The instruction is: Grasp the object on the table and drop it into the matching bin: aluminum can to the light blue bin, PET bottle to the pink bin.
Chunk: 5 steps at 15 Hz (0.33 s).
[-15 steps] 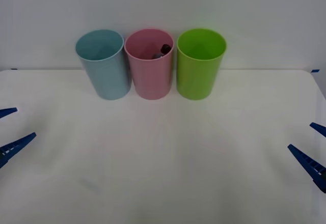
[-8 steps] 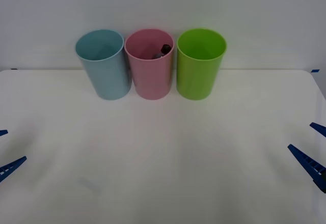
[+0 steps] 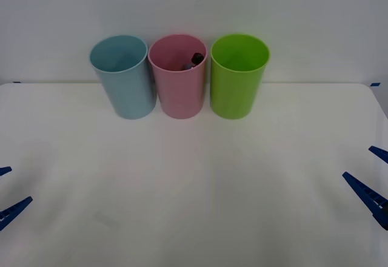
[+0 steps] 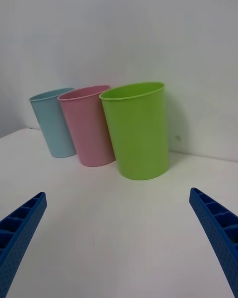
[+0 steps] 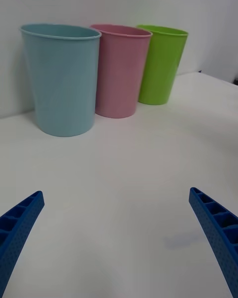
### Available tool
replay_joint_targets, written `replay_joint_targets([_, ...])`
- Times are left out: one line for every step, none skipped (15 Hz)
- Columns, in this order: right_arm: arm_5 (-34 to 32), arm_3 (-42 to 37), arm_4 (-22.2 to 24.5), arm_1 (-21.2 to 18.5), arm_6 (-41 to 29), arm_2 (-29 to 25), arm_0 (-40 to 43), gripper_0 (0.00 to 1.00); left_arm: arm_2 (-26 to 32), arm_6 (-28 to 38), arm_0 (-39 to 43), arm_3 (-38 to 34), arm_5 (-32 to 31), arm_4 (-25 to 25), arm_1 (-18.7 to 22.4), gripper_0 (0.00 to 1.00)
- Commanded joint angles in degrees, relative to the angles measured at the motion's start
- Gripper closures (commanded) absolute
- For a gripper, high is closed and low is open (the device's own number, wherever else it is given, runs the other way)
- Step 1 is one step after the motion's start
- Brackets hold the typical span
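PET bottle (image 3: pixel 195 60) sits inside pink bin (image 3: pixel 178 91); job looks done; left hand (image 3: pixel 6 191) pulled back lower, wide open, empty; right hand (image 3: pixel 371 176) parked, open, empty.

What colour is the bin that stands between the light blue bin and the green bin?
Pink. The pink bin shows best in the front view.

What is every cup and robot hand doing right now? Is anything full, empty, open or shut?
pink bin: upright, the PET bottle inside.
PET bottle: in the pink bin, black cap up near the rim.
light blue bin: upright, nothing seen inside.
green bin: upright, nothing seen inside.
left gripper: open, holding nothing, at the table's left edge.
right gripper: open, holding nothing, at the right edge.
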Motion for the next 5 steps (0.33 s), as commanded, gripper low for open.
replay_joint_targets([0.0, 0.0, 0.0, 0.0, 0.0, 0.0, 0.0, 0.0, -0.02, -0.14, -0.69, 0.0, -0.08, 0.11, -2.18, 0.0])
replay_joint_targets([0.0, 0.0, 0.0, 0.0, 0.0, 0.0, 0.0, 0.0, -0.02, -0.23, -0.77, 0.0, -0.35, 0.02, -2.18, 0.0])
replay_joint_targets([0.0, 0.0, 0.0, 0.0, 0.0, 0.0, 0.0, 0.0, 0.07, -0.23, -0.77, 0.0, -0.35, 0.02, -2.18, 0.0])
replay_joint_targets([0.0, 0.0, 0.0, 0.0, 0.0, 0.0, 0.0, 0.0, -0.02, -0.14, -0.77, 0.0, -0.35, 0.02, -2.18, 0.0])
replay_joint_targets([0.0, 0.0, 0.0, 0.0, 0.0, 0.0, 0.0, 0.0, -0.02, 0.04, -0.86, 0.0, -0.35, 0.02, -2.27, 0.0])
